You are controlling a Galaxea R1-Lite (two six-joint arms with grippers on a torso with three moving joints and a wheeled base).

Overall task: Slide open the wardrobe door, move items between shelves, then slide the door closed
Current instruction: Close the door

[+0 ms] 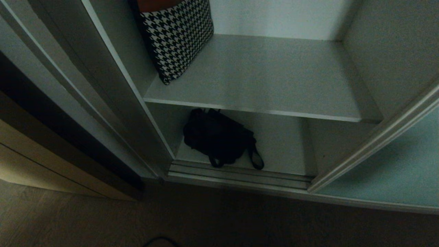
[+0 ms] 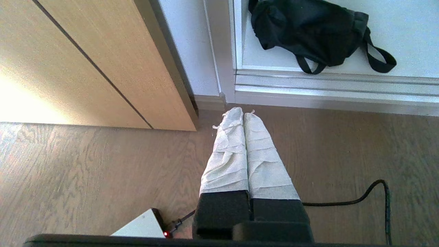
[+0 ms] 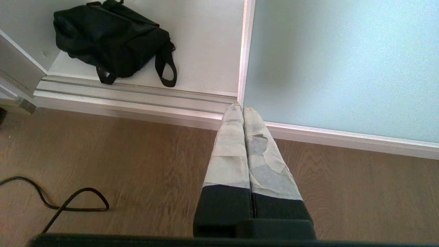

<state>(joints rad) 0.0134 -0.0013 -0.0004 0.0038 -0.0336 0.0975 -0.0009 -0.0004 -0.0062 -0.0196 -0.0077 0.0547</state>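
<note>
Shadow made the head view dim, and neither arm showed in it. At its left edge the beige wooden cabinet front (image 1: 31,164) was cut off. Next came the wardrobe's grey side panel (image 1: 113,103). A black-and-white checked bag (image 1: 176,36) leaned on the upper shelf (image 1: 267,75), its top cut off by the picture edge. Below it, the black fabric bag (image 1: 219,137) lay on the bottom shelf (image 1: 284,144), its strap loop (image 1: 255,156) reaching the door track (image 1: 240,173). The sliding wardrobe door (image 1: 387,164) stood pushed to the right, so the shelves were open.

The left gripper (image 2: 242,115) hung low over the wooden floor (image 2: 85,171), pointing at the wardrobe's corner, its taped fingers pressed together and holding nothing. The right gripper (image 3: 242,109) hung the same way, closed and empty, near the door's edge. A black cable (image 3: 68,202) lay on the floor.
</note>
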